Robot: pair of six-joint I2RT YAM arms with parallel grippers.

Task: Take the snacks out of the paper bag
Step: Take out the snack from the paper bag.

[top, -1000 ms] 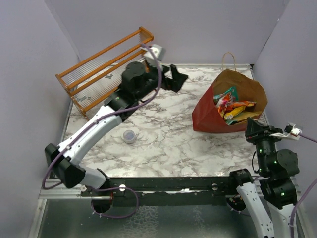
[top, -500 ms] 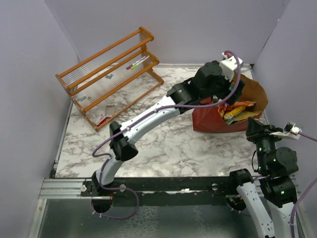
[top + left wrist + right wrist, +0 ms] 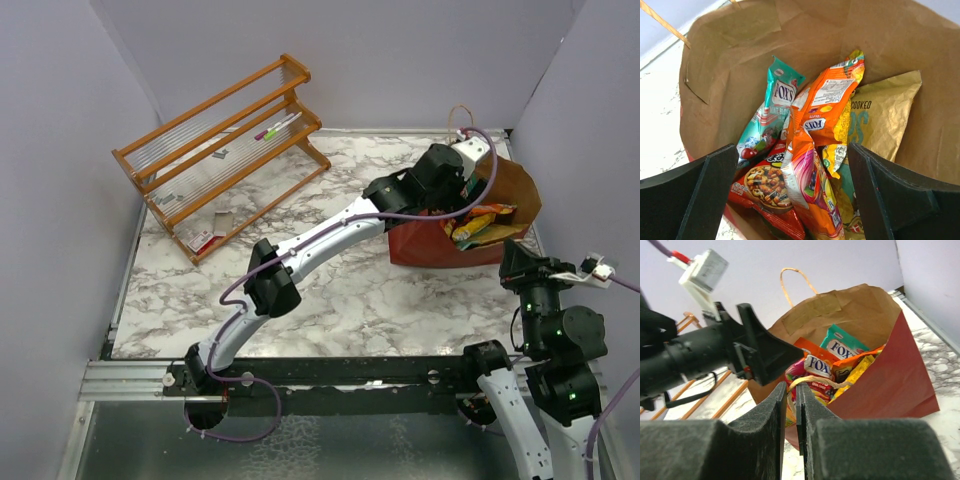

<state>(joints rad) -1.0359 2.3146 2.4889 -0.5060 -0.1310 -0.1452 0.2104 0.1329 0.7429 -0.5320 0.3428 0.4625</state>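
Reaching: left claw (image 3: 792, 150) gapes open above snacks (image 3: 815, 130) inside paper bag (image 3: 730, 60); next, lower and pinch one. Right claw (image 3: 796, 390) sits closed.

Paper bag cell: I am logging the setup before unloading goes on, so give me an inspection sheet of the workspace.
Surface: marble-pattern table, no spills seen.
Job's things: paper bag at the far right, mouth open; snacks packed inside it.
Clutter: wooden rack at the far left, markers on one shelf; small flat items at its foot, too small to tell.
Grippers: left gripper open at the bag's mouth over the snacks, holding nothing; right gripper shut on the bag's near handle, just outside the bag.
Cables: purple cable runs along the left arm and loops below its base.
Surroundings: plain walls on three sides; nothing else seen.
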